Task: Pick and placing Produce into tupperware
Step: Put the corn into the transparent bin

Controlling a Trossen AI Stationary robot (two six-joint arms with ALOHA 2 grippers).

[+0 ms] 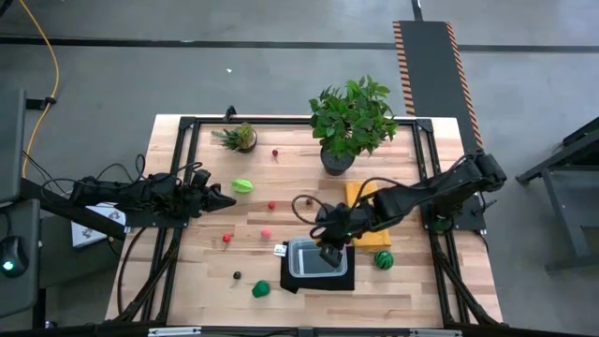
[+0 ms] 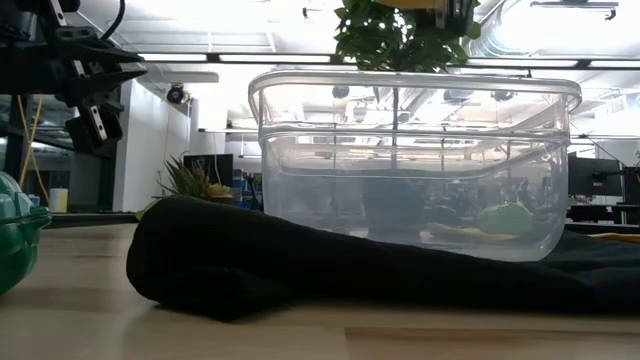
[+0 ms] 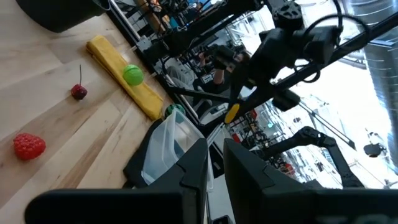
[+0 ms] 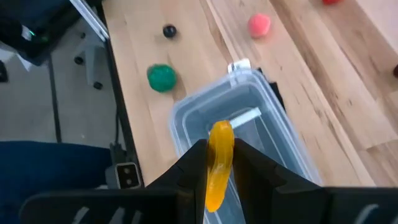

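Note:
The clear tupperware (image 1: 316, 259) stands on a black mat (image 2: 300, 265) near the table's front and also shows in the right wrist view (image 4: 249, 118). My right gripper (image 4: 219, 163) hovers above its open top, shut on a yellow banana-like piece (image 4: 219, 155). My left gripper (image 1: 227, 199) is shut and empty at the table's left, close to a light green piece (image 1: 242, 185). Loose on the wood lie a cherry (image 3: 79, 91), a strawberry (image 3: 29, 146), a pink piece (image 4: 259, 25), a dark berry (image 4: 169, 30) and a green piece (image 4: 161, 78). My right gripper pinches the yellow piece between its two fingers, which lie on its two sides. One end of the piece (image 4: 221, 132) sticks out past the fingertips. The fingers come from above, pointing down at the tupperware. The piece is lifted clear, above the container's rim.
A large potted plant (image 1: 351, 120) and a small one (image 1: 239, 138) stand at the far edge. A yellow cloth (image 1: 360, 201) lies right of centre with a green ball (image 3: 132, 74) on it. A striped green piece (image 1: 383, 259) lies right of the mat.

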